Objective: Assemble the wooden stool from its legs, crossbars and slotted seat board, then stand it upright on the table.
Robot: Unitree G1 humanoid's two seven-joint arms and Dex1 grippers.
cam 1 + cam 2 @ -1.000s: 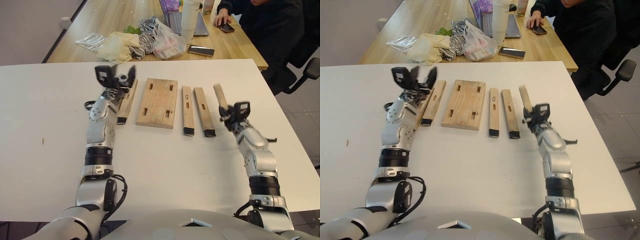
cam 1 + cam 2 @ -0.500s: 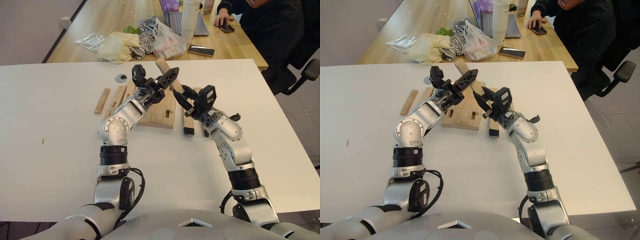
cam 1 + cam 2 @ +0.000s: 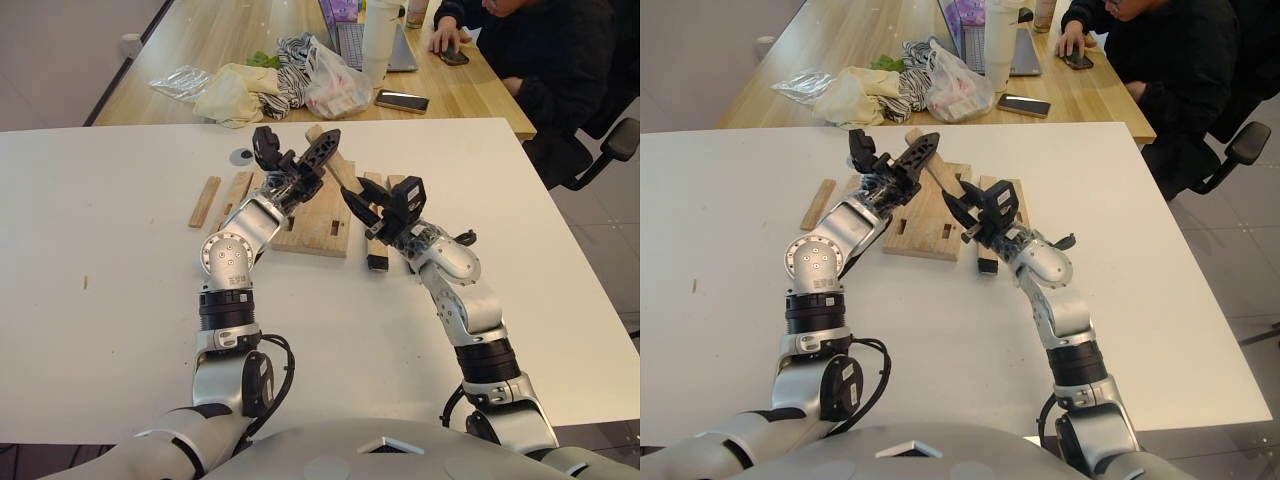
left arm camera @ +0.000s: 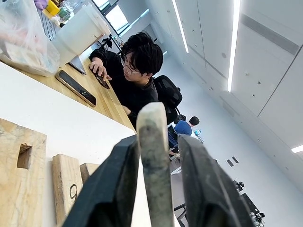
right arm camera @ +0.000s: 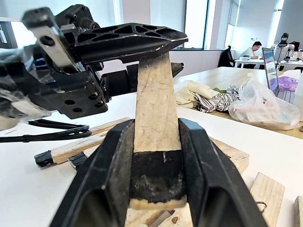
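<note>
Jaws of left gripper [image 4: 156, 142] and right gripper [image 5: 156, 127] clamp opposite ends of one pale wooden stool leg with a black foot cap [image 5: 154, 90], held above the slotted wooden seat board [image 3: 320, 225] lying unjoined on the white table [image 3: 100, 300], so assembly looks barely begun.

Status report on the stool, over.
Left gripper and right gripper both shut on one leg, above seat board. Other pieces flat beside it. No obstruction seen.

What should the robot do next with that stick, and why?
Probably open the right gripper and let go. Both it and the left gripper are clamped on one leg, held above the seat board, so neither arm can freely turn it.
</note>
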